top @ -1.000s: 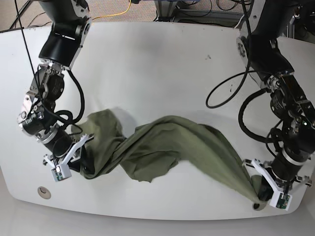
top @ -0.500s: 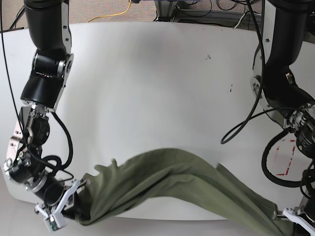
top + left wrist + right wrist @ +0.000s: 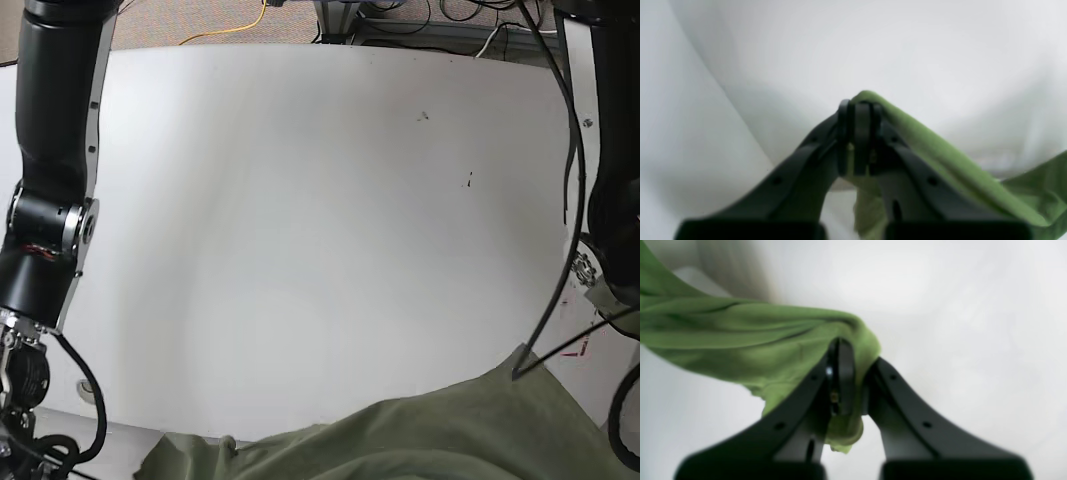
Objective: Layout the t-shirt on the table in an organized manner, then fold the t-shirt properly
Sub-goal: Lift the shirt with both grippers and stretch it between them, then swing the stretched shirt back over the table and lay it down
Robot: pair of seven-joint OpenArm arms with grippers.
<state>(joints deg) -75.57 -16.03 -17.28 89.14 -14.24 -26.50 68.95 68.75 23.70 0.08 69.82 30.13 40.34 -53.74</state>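
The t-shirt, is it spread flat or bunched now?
Bunched: the t-shirt hangs wrinkled between the shut left gripper and right gripper.

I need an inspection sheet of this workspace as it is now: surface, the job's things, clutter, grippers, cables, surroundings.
Surface: white table, mostly bare, few small dark specks.
Job's things: olive t-shirt bunched at the near edge, not laid flat.
Clutter: nothing seen.
Grippers: left gripper shut on a t-shirt fold; right gripper shut on the t-shirt.
Cables: black cable hanging along the left arm; yellow cable on the floor.
Surroundings: carpet beyond the table.
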